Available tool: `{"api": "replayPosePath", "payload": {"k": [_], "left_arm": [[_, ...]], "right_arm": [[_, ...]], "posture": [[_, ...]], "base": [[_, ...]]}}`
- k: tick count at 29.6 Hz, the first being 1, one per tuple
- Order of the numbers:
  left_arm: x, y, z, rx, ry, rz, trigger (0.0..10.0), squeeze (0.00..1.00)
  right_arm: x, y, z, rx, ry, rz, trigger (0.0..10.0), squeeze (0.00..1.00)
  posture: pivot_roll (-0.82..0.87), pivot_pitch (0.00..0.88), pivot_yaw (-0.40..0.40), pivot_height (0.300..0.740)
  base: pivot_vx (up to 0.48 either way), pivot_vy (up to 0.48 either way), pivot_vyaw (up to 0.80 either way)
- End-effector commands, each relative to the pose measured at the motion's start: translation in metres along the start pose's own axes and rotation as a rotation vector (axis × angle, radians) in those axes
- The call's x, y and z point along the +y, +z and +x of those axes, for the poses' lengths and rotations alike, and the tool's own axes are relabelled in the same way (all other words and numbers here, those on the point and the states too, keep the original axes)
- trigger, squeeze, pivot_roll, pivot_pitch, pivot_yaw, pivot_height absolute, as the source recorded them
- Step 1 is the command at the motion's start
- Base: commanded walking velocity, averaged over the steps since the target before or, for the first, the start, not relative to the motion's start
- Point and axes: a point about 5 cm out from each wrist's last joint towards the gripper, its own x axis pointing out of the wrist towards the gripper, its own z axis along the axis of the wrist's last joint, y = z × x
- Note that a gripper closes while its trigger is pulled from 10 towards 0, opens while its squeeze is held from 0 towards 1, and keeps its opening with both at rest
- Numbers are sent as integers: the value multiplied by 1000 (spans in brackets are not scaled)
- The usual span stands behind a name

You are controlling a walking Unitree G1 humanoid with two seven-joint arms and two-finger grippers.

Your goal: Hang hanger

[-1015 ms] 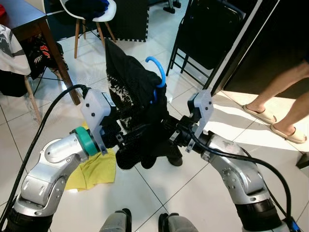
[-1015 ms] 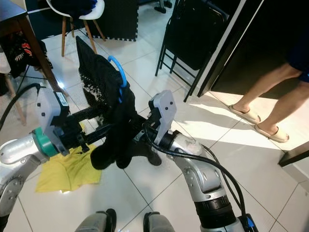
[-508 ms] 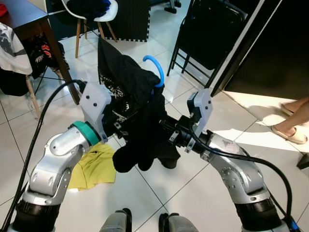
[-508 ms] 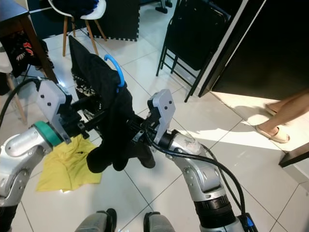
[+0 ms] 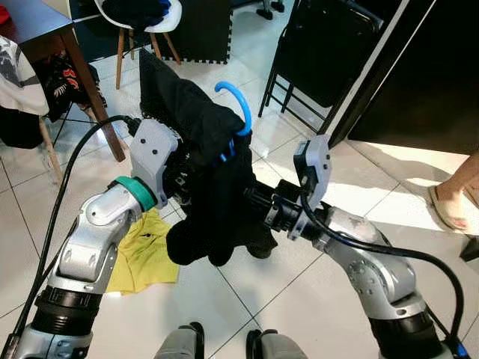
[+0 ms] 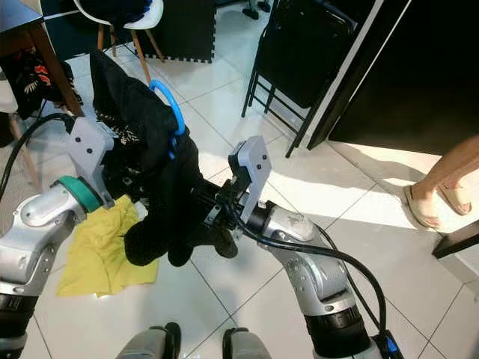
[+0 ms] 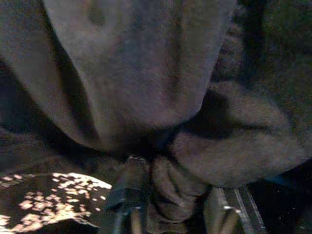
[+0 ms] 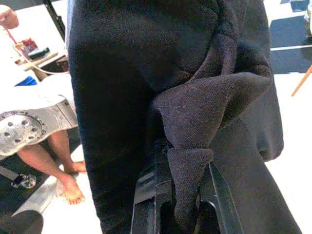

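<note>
Still carrying: the black knitted garment [image 5: 213, 187] on its blue plastic hanger [image 5: 233, 105] is held mid-air.
Left gripper [image 7: 168, 222] and right gripper [image 8: 181, 214] each pinch cloth; next, probably, finding a rail for the hook.

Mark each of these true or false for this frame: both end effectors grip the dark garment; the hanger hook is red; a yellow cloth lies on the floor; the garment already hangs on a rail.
1. Both the left end effector and right end effector pinch the black garment. True.
2. The hanger hook is red. False: blue.
3. A yellow cloth lies on the tiled floor. True.
4. The garment hangs on a rail. False: it is held up above the floor.
</note>
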Motion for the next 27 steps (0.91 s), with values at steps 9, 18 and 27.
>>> {"api": "replayPosePath", "payload": {"k": [9,18,27], "left_arm": [[3,-1,-10,-13,165,118,0,0],[56,3,-41,42,621,305,0,0],[99,8,-60,115,794,418,0,0]], "right_arm": [[-19,-14,-2,54,-136,-70,10000,0],[-38,-15,-43,241,-98,-219,10000,0],[-24,-5,-73,431,141,-282,10000,0]], "posture": [[50,89,13,740],[59,81,17,740],[49,89,24,740]], "base": [[0,0,0],[0,0,0],[0,0,0]]}}
